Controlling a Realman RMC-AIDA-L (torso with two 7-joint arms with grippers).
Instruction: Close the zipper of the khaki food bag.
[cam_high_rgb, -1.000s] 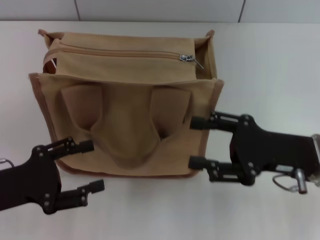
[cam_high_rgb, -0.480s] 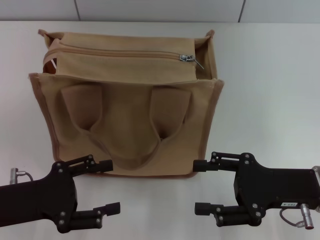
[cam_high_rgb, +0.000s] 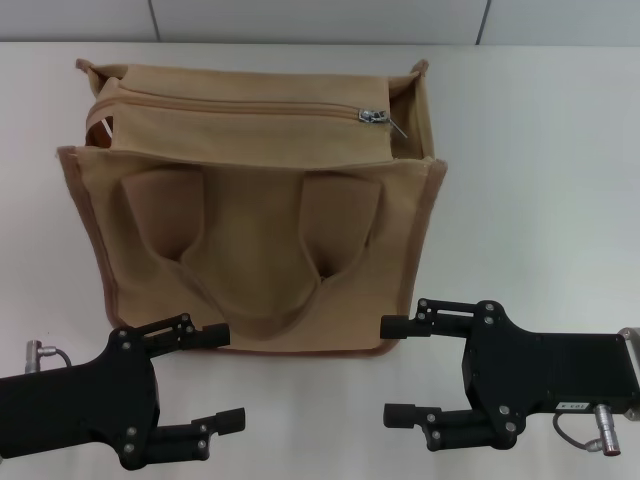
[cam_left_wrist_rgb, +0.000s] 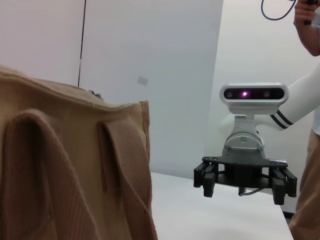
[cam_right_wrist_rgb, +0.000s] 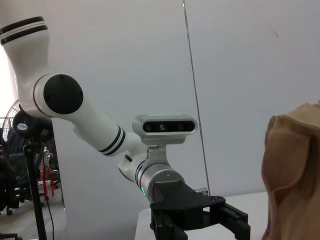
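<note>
White bench (cam_high_rgb: 540, 150) against a grey wall, bag (cam_high_rgb: 250, 250) centre with zipper (cam_high_rgb: 240, 105) left end hidden, both end effectors, left (cam_high_rgb: 215, 375) and right (cam_high_rgb: 390, 370), near, fingers apart.

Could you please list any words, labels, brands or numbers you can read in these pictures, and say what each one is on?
None can be read.
The right gripper has a small pale label on its body, too small to read.
The khaki food bag and its zipper show no print.
The left gripper shows no text.
</note>
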